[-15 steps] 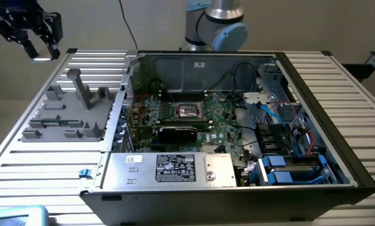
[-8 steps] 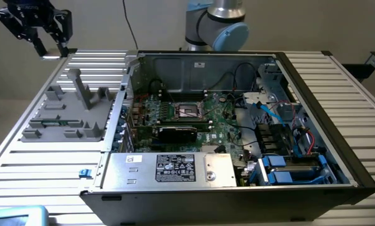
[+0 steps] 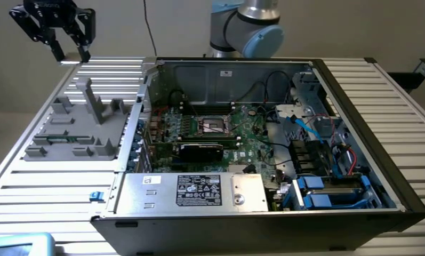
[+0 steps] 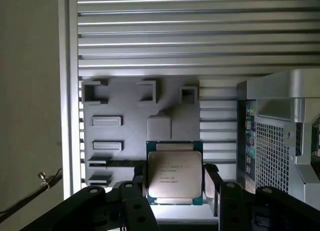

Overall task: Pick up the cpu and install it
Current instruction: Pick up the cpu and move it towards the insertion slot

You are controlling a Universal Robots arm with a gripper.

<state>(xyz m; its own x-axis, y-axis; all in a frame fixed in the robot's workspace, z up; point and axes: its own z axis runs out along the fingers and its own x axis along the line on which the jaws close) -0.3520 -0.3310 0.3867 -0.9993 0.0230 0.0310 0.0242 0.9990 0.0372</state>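
Wrist view: the black two-finger gripper (image 4: 174,187) pinches the flat, square, silver-topped cpu (image 4: 174,173) by opposite edges, with the grey moulded tray (image 4: 125,138) beyond.

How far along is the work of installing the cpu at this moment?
Done: the cpu is picked up, clear of the grey holder tray. In hand: the pincer grips it by two opposite edges, high above the table at the exterior view's left. Left: the motherboard socket looks empty, so the chip is not yet installed.
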